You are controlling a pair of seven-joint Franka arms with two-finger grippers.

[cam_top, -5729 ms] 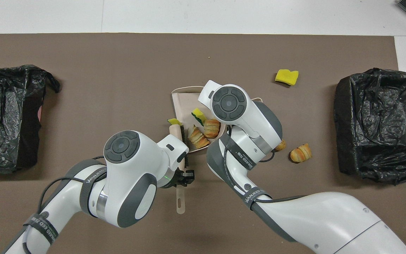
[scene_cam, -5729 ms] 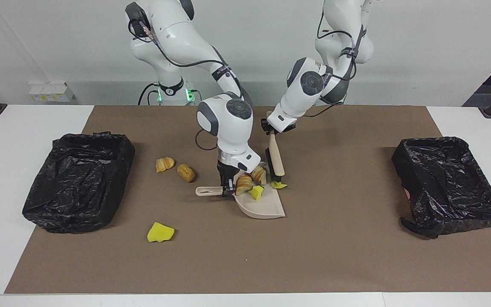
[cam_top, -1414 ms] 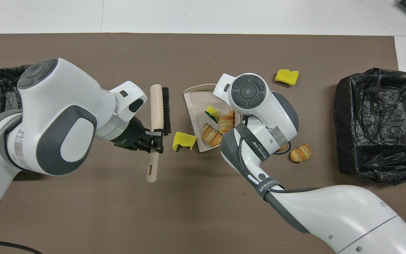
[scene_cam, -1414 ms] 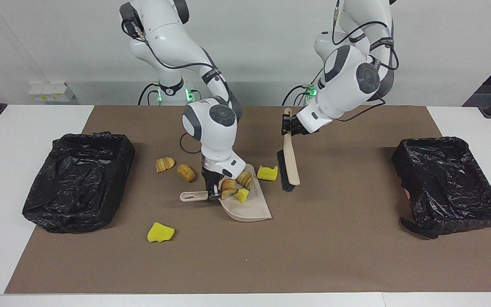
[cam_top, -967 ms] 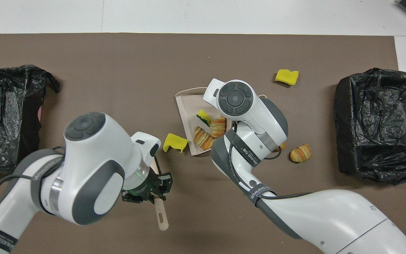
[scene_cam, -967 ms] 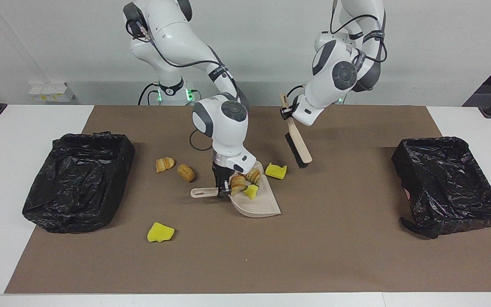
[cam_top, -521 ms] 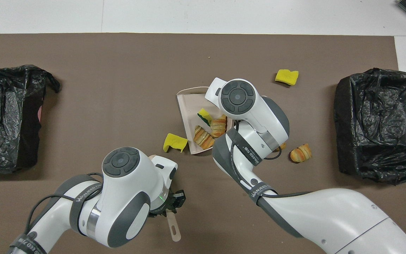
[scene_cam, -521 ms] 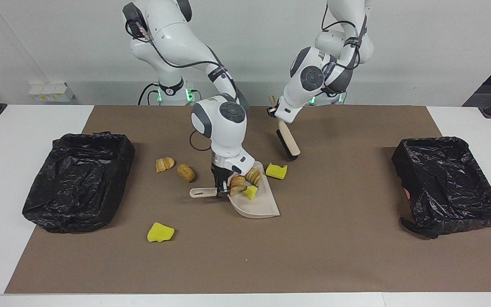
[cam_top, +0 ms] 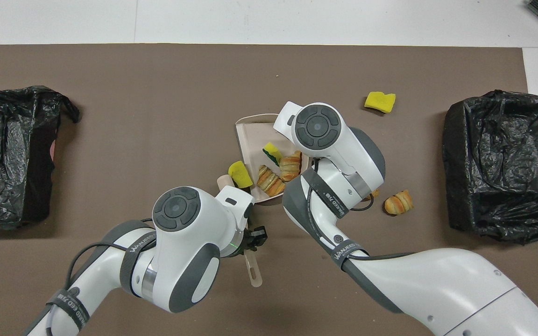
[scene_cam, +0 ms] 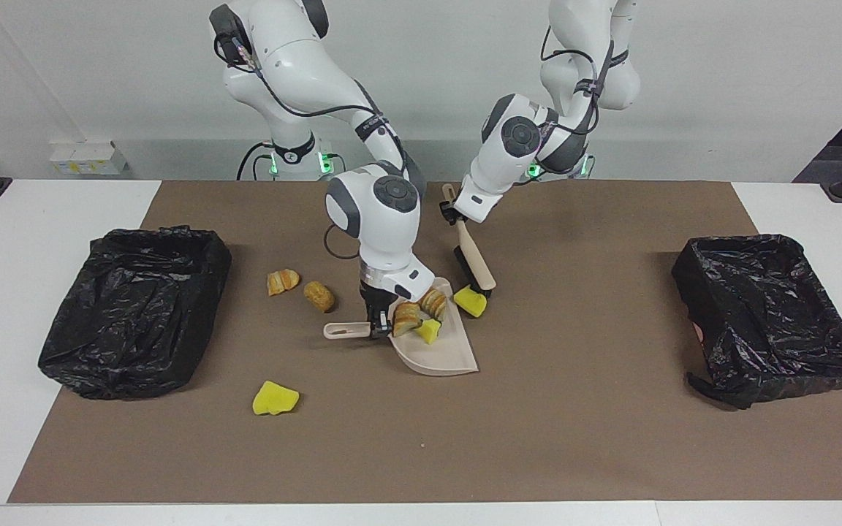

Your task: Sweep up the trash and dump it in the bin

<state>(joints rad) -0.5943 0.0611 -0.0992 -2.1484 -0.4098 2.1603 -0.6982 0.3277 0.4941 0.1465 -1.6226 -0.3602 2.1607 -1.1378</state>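
Beige dustpan (scene_cam: 441, 351) on the brown surface (scene_cam: 582, 438), handle clamped in our right gripper (scene_cam: 379, 326); it holds two bread lumps (scene_cam: 406, 318) and a sponge scrap (scene_cam: 428, 331). Brush (scene_cam: 473, 264): pinched in our left gripper (scene_cam: 450, 214), bristles against a yellow sponge (scene_cam: 470, 301) at the pan's edge. Sweeping step; next, push it in. Remaining trash (scene_cam: 275, 399) lies toward the right arm's bin (scene_cam: 136, 310).

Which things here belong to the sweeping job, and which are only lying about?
Belong to the job:
- brush in left pincer
- dustpan in right pincer
- sponge scraps
- bread lumps
- two black-lined bins

Only lying about:
- brown mat
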